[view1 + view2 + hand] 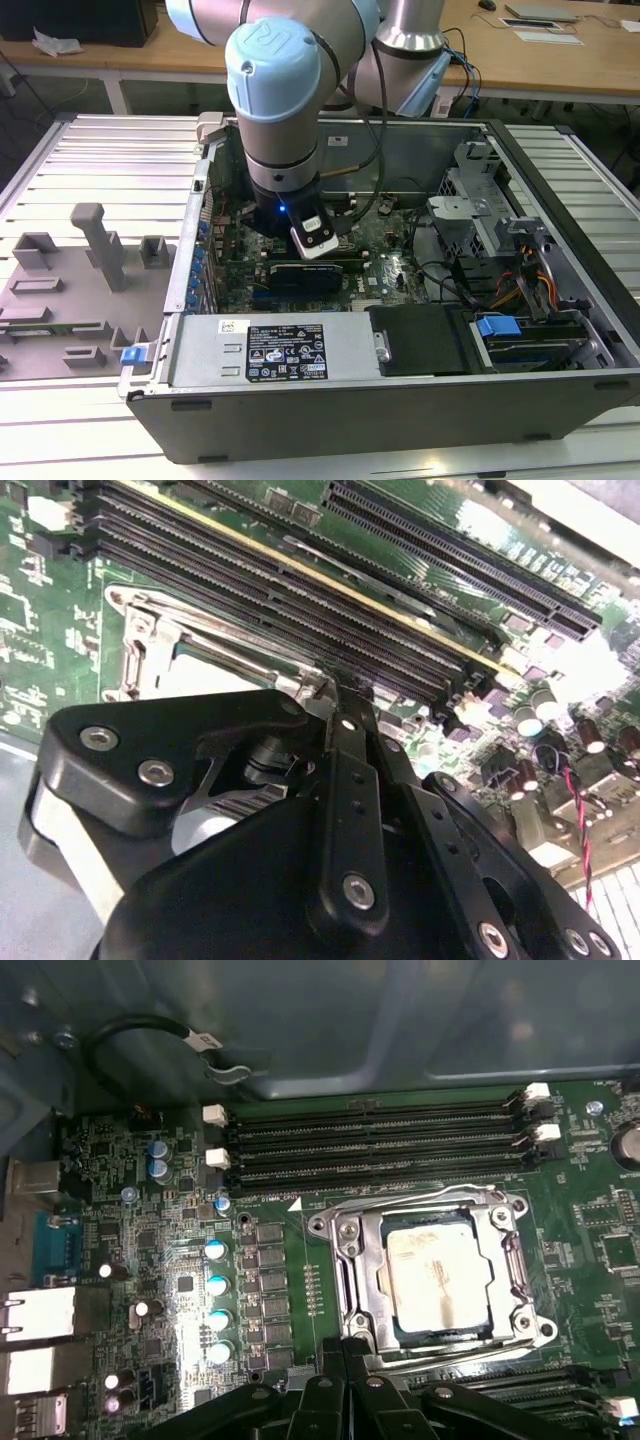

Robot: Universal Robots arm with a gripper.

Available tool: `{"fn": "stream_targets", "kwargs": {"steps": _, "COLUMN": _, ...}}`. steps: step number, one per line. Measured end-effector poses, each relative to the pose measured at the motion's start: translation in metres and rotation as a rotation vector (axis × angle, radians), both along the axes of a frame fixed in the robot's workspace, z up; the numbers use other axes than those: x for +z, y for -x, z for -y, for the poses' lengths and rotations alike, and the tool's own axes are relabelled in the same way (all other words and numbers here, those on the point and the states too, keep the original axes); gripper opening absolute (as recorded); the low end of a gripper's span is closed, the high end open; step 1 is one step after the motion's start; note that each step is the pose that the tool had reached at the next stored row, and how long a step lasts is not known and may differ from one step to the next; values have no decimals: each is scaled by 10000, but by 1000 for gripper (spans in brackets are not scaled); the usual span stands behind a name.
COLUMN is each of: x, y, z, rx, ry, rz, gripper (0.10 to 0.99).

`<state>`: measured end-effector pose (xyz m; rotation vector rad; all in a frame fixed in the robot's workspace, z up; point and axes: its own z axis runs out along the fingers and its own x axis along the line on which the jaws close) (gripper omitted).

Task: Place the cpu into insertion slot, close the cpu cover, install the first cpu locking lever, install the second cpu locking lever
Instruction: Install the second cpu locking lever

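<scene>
The cpu (437,1278), a square chip with a beige metal top, lies in the insertion slot (440,1336) on the green motherboard. The silver cpu cover (347,1260) lies flat around it, framing the chip in its window. Thin metal levers run along the frame's sides; I cannot tell whether they are latched. My gripper (343,1348) is shut with nothing seen between its fingers, its tips at the socket's edge beside the cover. In the second wrist view the black gripper (335,688) ends by the cover's frame (150,645). The arm (275,100) reaches down into the open computer case.
Long black memory slots (380,1145) (300,590) flank the socket. The case's grey wall (300,1020) and a black cable loop (130,1035) lie beyond them. Blue-topped capacitors (215,1300), a power supply (270,350), a drive cage (470,210) and a grey fixture tray (80,290) surround the work.
</scene>
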<state>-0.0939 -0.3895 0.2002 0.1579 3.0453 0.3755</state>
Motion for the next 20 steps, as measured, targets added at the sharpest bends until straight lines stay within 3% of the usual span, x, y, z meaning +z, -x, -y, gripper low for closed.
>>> {"fn": "stream_targets", "kwargs": {"steps": 5, "x": 117, "y": -1, "z": 1, "rx": 1, "ry": 42, "rz": -4, "gripper": 106}}
{"fn": "stream_targets", "kwargs": {"steps": 7, "x": 171, "y": -9, "z": 1, "rx": -3, "ry": 226, "rz": -4, "gripper": 106}}
{"fn": "stream_targets", "kwargs": {"steps": 9, "x": 178, "y": -36, "z": 1, "rx": -9, "ry": 258, "rz": -5, "gripper": 106}}
{"fn": "stream_targets", "kwargs": {"steps": 20, "x": 179, "y": -443, "z": 0, "rx": -57, "ry": 336, "rz": -105, "gripper": 106}}
